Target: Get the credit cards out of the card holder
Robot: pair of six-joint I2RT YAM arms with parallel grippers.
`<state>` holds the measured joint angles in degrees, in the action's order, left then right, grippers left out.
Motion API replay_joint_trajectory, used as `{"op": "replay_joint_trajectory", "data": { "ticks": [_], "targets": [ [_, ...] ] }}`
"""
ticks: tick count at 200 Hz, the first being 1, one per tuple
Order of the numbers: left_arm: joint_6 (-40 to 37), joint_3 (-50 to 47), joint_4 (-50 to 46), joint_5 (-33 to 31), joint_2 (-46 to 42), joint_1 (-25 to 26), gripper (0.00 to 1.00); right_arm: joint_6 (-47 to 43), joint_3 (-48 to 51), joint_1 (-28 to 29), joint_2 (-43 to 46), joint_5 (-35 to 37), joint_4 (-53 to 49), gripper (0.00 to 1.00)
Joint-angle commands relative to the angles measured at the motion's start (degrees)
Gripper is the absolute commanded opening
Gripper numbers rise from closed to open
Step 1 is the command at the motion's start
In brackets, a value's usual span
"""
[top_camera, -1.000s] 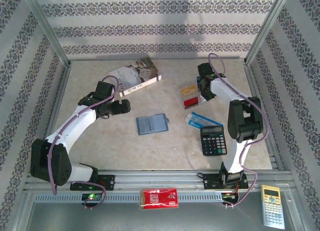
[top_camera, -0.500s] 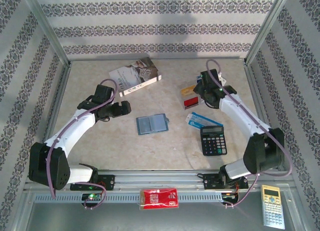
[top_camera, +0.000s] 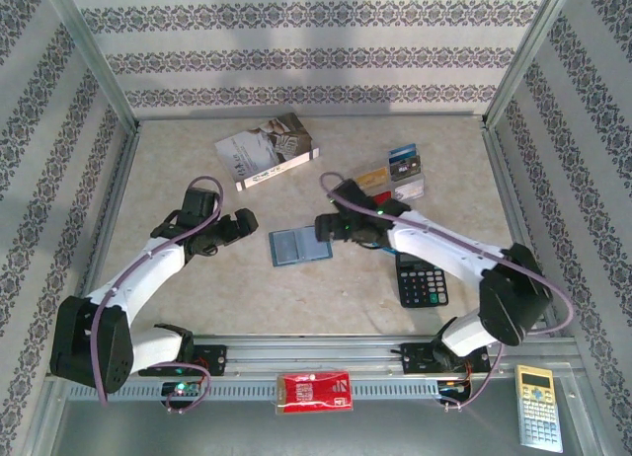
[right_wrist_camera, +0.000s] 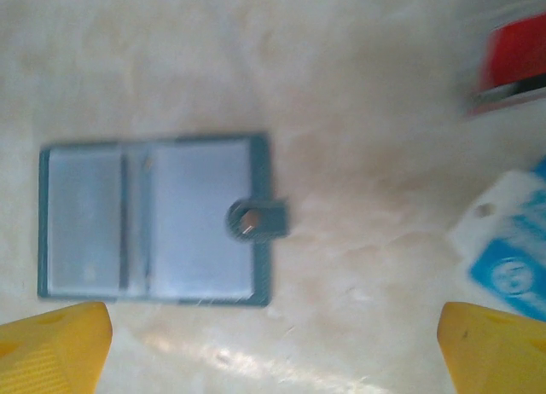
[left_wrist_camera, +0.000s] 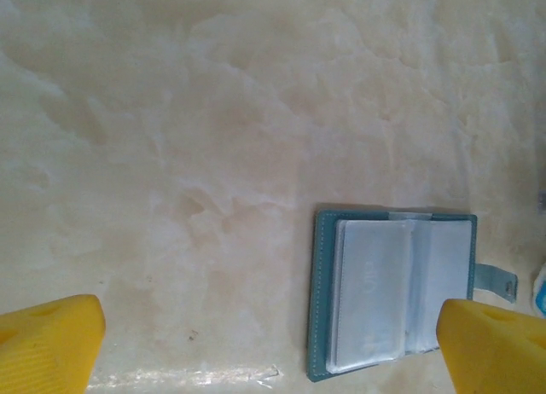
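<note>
The card holder lies open and flat mid-table, blue-grey with clear slot pockets and a snap tab on its right side. My left gripper hovers just left of it, open and holding nothing; in the left wrist view the holder lies on the table by its right finger. My right gripper hangs open at the holder's right edge, and in the right wrist view the gripper is empty. Several credit cards lie loose at the back right. A red card and a blue-white card lie nearer.
A grey-white book lies at the back left. A black calculator sits under the right forearm. A red pack and a second calculator rest below the front rail. Patterned walls close in three sides.
The right arm swung left from the card pile at the back right to the card holder, its jaws opening on the way. The left gripper shifted slightly nearer.
</note>
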<state>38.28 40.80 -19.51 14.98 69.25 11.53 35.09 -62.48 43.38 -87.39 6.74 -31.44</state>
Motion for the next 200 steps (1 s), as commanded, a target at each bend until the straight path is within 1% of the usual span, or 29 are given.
{"op": "replay_joint_trajectory", "data": {
  "ticks": [1,28,52,102,149,200],
  "targets": [
    [2.0,-1.0,3.6,1.4,-1.9,-1.2,1.0,-1.0,-1.9,3.3,-4.0,-1.5,1.1,0.98],
    [1.7,-1.6,2.8,1.3,-2.9,-1.9,1.0,-1.2,-3.9,5.7,-9.3,-2.7,2.0,0.98],
    [1.5,-1.7,2.1,0.9,-3.6,-2.6,1.0,-1.6,-4.4,5.8,-12.8,-5.2,3.0,0.98],
    [2.5,-3.6,3.2,0.0,-3.9,-3.8,1.0,-4.8,-7.7,5.9,-18.5,-7.4,-0.2,0.93],
    [2.8,-4.4,3.3,-0.1,-4.7,-4.3,1.0,-5.7,-13.1,6.6,-22.6,-6.1,-1.5,0.91],
    [2.5,-4.3,3.2,1.1,-4.6,-4.7,1.0,-6.5,-22.2,6.6,-29.6,-4.3,-4.7,0.86]
  ]
}}
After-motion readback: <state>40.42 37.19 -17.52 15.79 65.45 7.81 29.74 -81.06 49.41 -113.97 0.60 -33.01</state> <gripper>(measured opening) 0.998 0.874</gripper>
